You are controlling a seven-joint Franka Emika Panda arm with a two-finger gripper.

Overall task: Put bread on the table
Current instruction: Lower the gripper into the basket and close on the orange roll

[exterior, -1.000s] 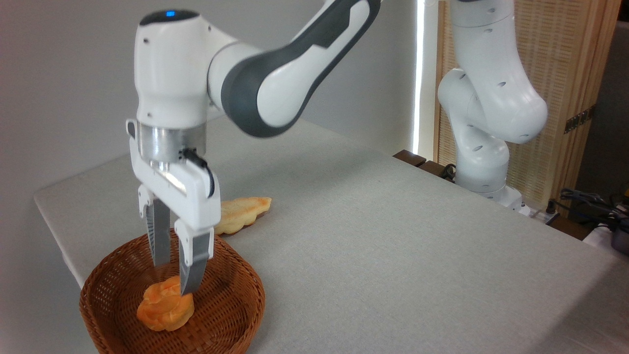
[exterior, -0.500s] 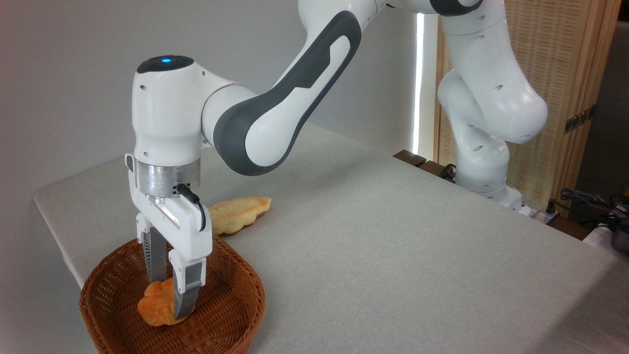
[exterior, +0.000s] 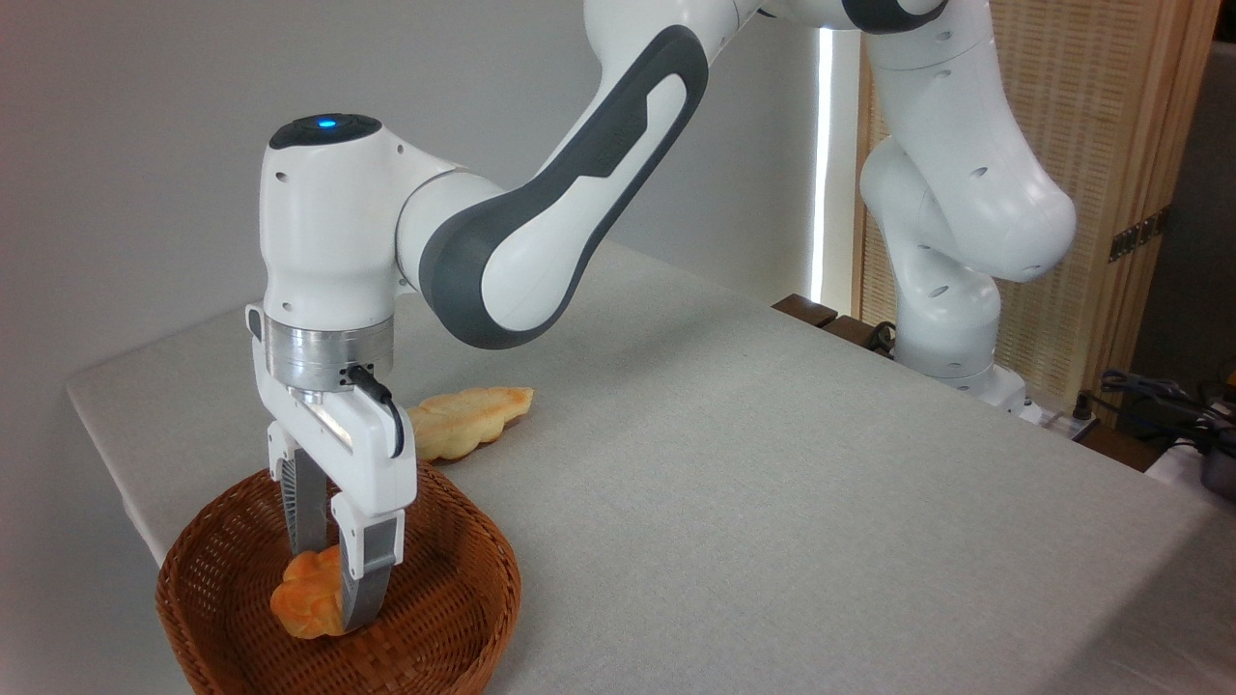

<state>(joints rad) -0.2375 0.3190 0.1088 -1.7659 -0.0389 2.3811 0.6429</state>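
The bread point(exterior: 301, 600) is a glossy orange-golden bun lying inside the brown wicker basket point(exterior: 463, 545) at the table's front left. My gripper point(exterior: 333, 591) points straight down into the basket, and its two fingers stand on both sides of the bun, but it is still open. The near finger point(exterior: 365, 579) covers the bun's right part. The bun still touches the basket floor. The light grey table point(exterior: 772, 502) spreads to the right and back.
A longer, paler braided loaf point(exterior: 470, 432) lies flat on the cloth just behind the basket. The arm's base point(exterior: 951, 338) stands at the table's far right edge, with cables point(exterior: 1159, 396) beyond it. The table's left edge runs close to the basket.
My gripper came down into the basket and its fingers stayed open around the bun. Over the last half second it has hardly moved.
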